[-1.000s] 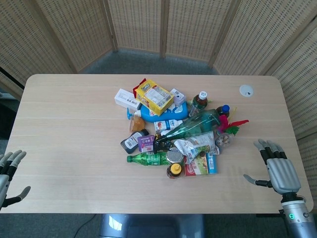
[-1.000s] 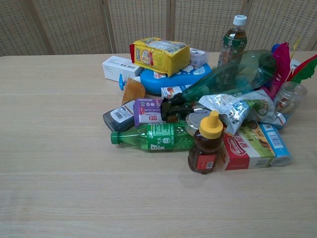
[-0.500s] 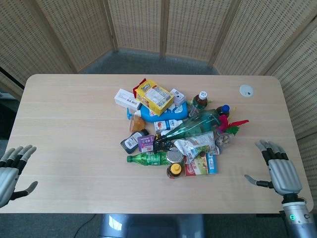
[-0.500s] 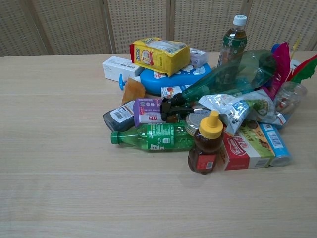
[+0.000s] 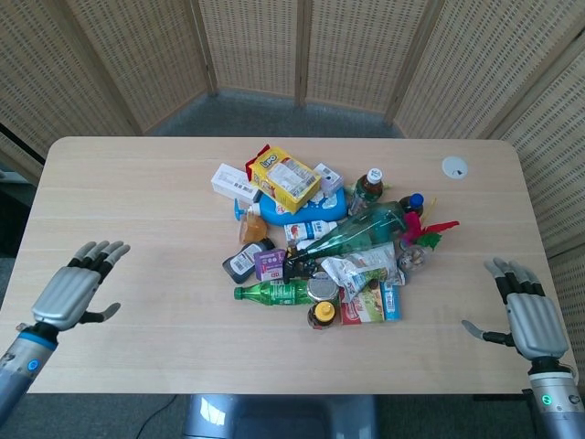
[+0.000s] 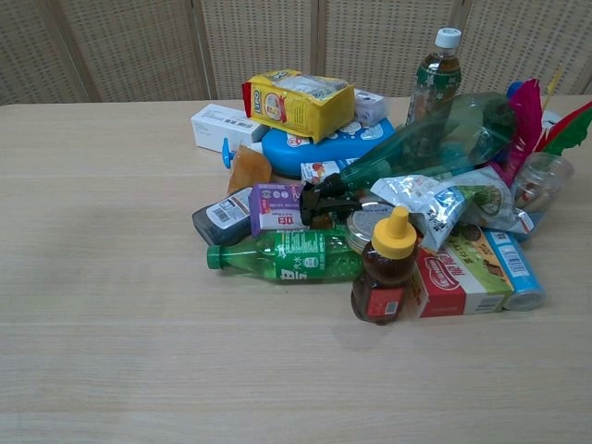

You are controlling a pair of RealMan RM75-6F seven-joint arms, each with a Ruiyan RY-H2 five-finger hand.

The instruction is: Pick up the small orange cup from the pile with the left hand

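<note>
Woven screens [image 5: 256,46] ringed a pale wooden table [image 5: 137,201], with the pile at its middle and both hands empty.

I had the left hand [image 5: 78,288] low at about eight o'clock from the pile, well apart from it, fingers spread and holding nothing; the right hand [image 5: 533,315] sat equally open near four o'clock. The small orange cup [image 5: 251,229] lay at the pile's nine-to-ten o'clock edge, touching the blue container [image 5: 306,208] and just beyond the dark bottle [image 5: 242,262]. I judged it light, thin-walled and easily crushed, probably slick, so a gentle pinch across its exposed outer side seemed best. The smooth tabletop would let it skate if nudged.
</note>
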